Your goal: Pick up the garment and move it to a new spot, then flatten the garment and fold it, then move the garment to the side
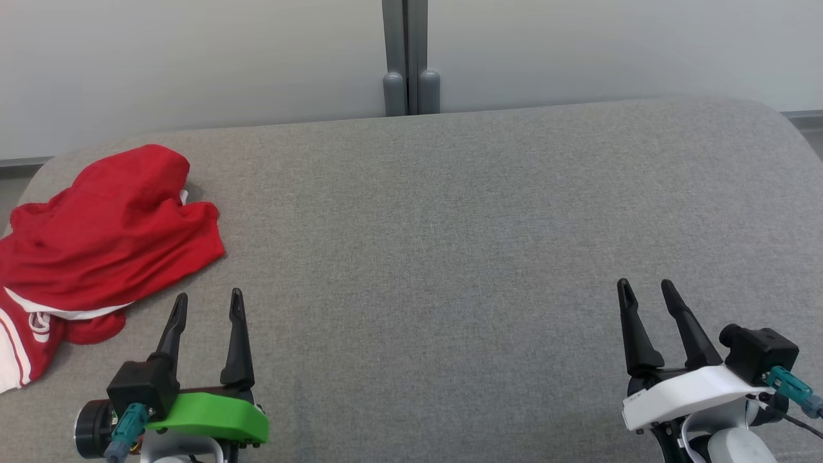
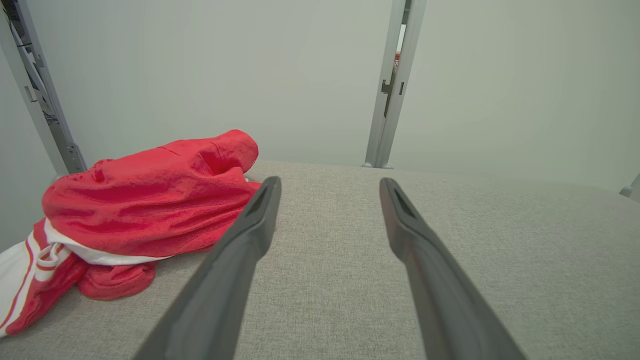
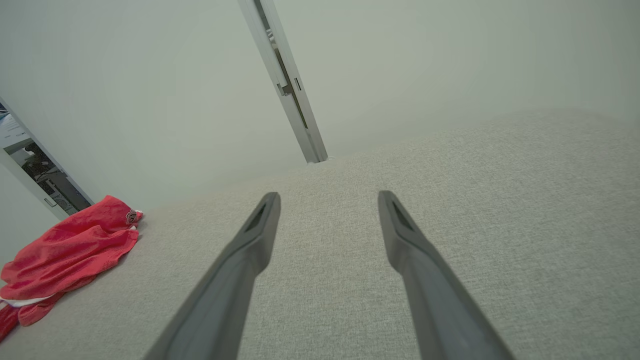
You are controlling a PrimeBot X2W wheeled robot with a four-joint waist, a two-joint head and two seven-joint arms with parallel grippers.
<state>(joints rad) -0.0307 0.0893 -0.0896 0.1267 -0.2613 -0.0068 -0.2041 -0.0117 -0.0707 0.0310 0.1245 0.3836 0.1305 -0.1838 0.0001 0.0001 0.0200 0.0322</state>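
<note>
Lying crumpled, red garment [image 1: 103, 238] (white-striped), left gripper [image 1: 209, 303] nearby, spread

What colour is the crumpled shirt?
The garment is red with white stripes, clearest in the left wrist view.

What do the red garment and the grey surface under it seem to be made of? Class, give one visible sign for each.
The red garment looks like soft, matte knit cloth with white stripes: it slumps in loose creases. The grey surface looks like matte woven upholstery fabric, possibly padded: it has a fine flecked weave and rounded corners.
</note>
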